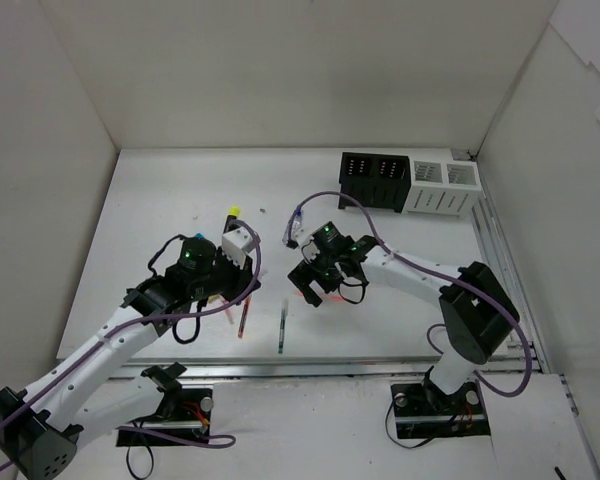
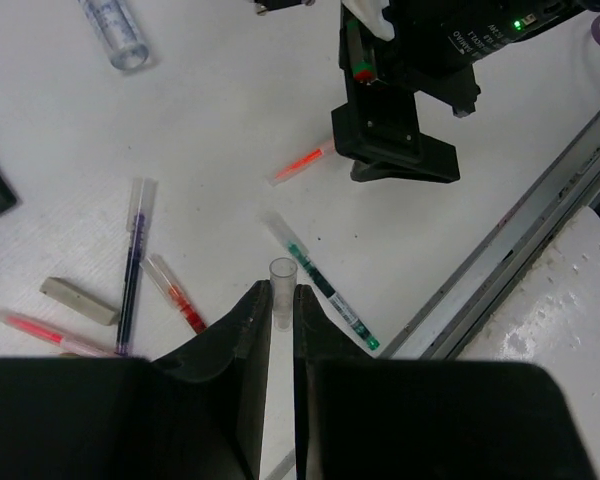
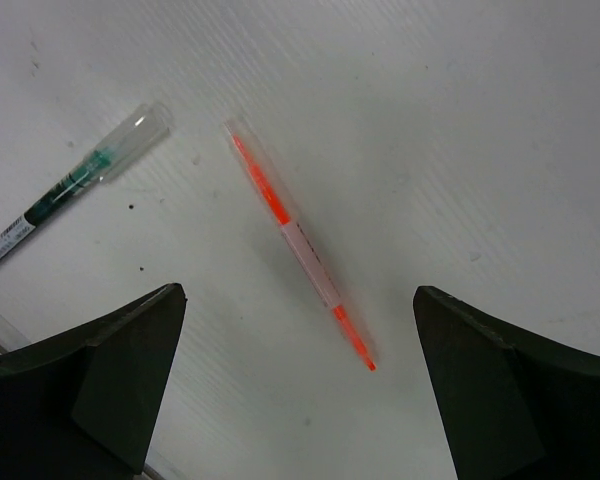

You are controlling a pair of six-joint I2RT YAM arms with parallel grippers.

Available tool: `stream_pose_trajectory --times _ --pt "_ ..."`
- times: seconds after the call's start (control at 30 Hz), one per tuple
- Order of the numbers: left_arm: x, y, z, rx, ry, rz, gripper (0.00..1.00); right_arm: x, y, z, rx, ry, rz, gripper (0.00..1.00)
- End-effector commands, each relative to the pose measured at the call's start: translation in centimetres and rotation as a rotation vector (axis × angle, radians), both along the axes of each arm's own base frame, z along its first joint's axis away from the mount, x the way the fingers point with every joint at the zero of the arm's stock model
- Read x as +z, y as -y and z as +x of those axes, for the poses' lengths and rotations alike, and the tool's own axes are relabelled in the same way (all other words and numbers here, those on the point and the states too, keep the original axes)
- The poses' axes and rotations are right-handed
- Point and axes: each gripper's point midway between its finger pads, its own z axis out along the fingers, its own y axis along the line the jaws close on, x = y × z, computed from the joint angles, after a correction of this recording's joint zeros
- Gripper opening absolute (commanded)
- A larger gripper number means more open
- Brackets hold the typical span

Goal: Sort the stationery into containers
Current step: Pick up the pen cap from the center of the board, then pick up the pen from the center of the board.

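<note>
My left gripper [image 2: 282, 300] is shut on a thin pen with a clear cap [image 2: 282, 275]; the pen's body is hidden between the fingers. In the top view the left gripper [image 1: 246, 296] is at mid-table. Around it lie a green pen [image 2: 325, 288], a red pen [image 2: 175, 292], a dark blue pen [image 2: 132, 262], a pink pen [image 2: 45, 333], a tan eraser [image 2: 78, 301] and a clear bottle [image 2: 115, 30]. My right gripper [image 3: 295, 300] is open, low over an orange pen [image 3: 302, 252] that lies between its fingers. The black organiser [image 1: 375, 178] and two white bins [image 1: 442, 187] stand at the back right.
A metal rail [image 1: 380, 352] runs along the table's front edge, close to the green pen [image 1: 282, 328]. White walls enclose the table on three sides. A yellow-capped highlighter [image 1: 234, 213] lies behind the left wrist. Purple cables hang off both arms.
</note>
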Motion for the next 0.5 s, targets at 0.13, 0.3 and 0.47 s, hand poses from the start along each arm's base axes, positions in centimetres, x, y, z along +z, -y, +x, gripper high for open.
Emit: stream_pose_trajectory --times 0.13,0.3,0.47 --pt "0.1 -0.1 0.0 0.059 0.002 -0.064 0.03 -1.4 -2.7 1.9 0.01 0.059 -0.089 0.9" --pt "-0.1 -0.7 -0.2 0.087 0.014 -0.07 0.03 -3.0 -2.4 2.4 -0.022 0.06 -0.153 0.7" --pt "0.2 -0.7 -0.2 0.082 0.037 -0.085 0.03 -3.5 -2.1 1.6 -0.05 0.028 -0.159 0.37"
